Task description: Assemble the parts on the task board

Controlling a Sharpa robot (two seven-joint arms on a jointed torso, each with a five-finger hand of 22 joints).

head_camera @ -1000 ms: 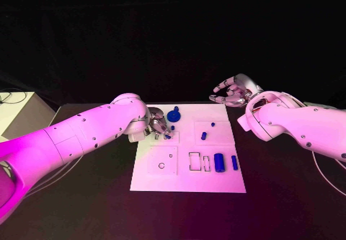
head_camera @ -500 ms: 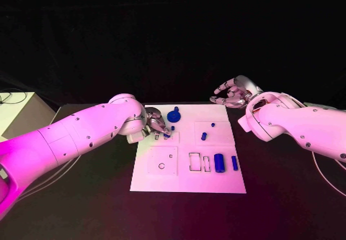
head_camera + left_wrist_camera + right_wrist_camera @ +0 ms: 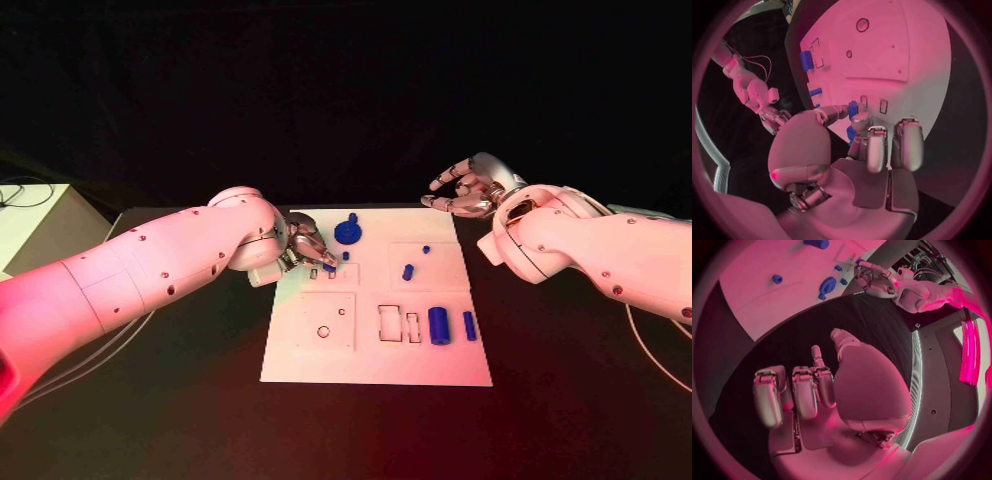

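Note:
The white task board [image 3: 378, 360] lies in the middle of the black table. My left hand [image 3: 306, 248] hangs over the board's far left part and pinches a small blue part [image 3: 852, 108] between thumb and a finger. Close by are a round blue gear-like part [image 3: 348, 233] and a small blue peg [image 3: 345, 256]. Two more small pegs [image 3: 408, 271] sit further right on the board. A thick blue cylinder [image 3: 437, 326] and a thin one [image 3: 469, 326] lie near its right edge. My right hand [image 3: 469, 187] hovers off the board's far right corner, fingers loosely bent and apart, holding nothing.
A square recess with a small hole [image 3: 326, 322] and narrow rectangular slots [image 3: 391, 321] sit in the board's near half. A pale box [image 3: 36, 225] stands at the table's left edge. Dark table surface surrounds the board.
My left hand has drawn slightly back and to the left with the small blue part. The right hand has hardly moved.

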